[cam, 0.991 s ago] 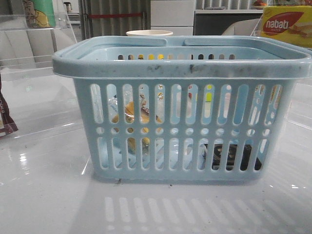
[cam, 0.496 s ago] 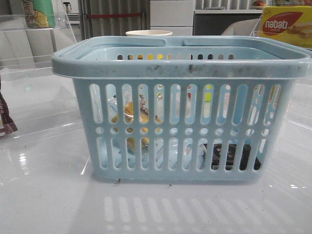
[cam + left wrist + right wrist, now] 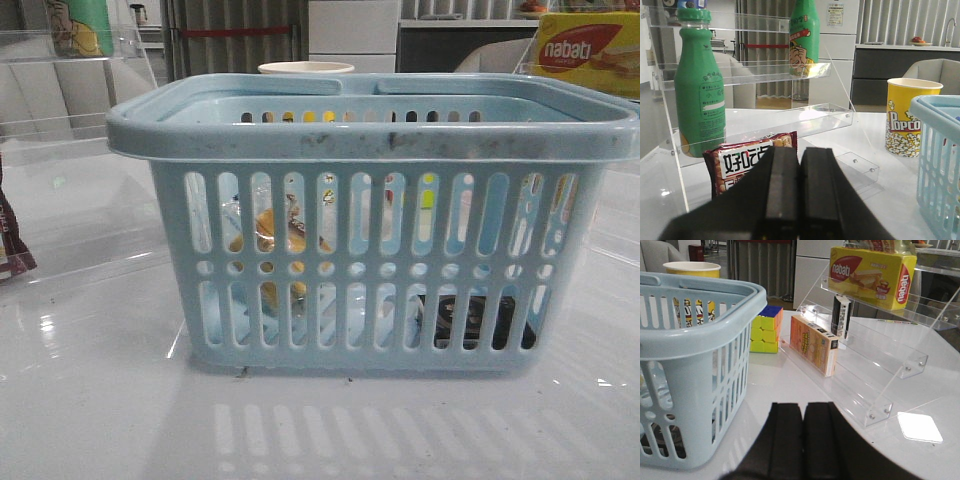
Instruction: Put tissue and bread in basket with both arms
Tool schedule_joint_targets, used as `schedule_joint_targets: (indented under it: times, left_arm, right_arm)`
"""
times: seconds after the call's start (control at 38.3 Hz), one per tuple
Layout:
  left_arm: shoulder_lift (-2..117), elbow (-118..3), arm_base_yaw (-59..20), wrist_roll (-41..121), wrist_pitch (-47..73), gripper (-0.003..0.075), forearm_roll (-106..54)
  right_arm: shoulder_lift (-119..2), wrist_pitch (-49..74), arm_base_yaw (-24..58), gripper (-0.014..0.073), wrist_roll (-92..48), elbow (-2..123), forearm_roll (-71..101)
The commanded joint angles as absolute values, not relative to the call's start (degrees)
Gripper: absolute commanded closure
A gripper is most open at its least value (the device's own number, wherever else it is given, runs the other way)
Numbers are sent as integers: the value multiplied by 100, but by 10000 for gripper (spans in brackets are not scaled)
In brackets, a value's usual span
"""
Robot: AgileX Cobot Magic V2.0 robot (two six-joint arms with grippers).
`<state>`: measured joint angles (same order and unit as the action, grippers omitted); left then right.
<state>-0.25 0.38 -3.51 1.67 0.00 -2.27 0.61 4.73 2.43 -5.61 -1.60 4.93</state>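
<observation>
The light blue basket [image 3: 370, 140] stands in the middle of the front view. Through its slots I see the bread [image 3: 268, 232] in its clear packet at the inner left, and the black tissue packet [image 3: 470, 318] low on the floor at the inner right. The basket also shows in the left wrist view [image 3: 940, 160] and the right wrist view [image 3: 695, 335]. My left gripper [image 3: 799, 155] is shut and empty, left of the basket. My right gripper [image 3: 804, 410] is shut and empty, right of the basket. Neither gripper shows in the front view.
On the left, a clear acrylic shelf [image 3: 755, 75] holds green bottles [image 3: 700, 85], with a dark maroon snack packet [image 3: 747, 160] below. A popcorn cup [image 3: 907, 117] stands behind the basket. On the right, a shelf [image 3: 880, 365] holds a nabati box [image 3: 870, 275] and an orange box [image 3: 815, 345], and a colour cube [image 3: 765, 330] sits on the table between the basket and the shelf.
</observation>
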Motion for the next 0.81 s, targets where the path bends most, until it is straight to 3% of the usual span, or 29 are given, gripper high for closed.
schedule_joint_targets:
  times: [0.0,0.78]
  left_arm:
    - [-120,69,-359,121,-502,628,-265]
    - [-120,69,-359,121,-502,628,-265]
  right_arm:
    - [170,-301,204,539,-419,-132,486]
    - [170,-719,-3,539,-46,-132,236]
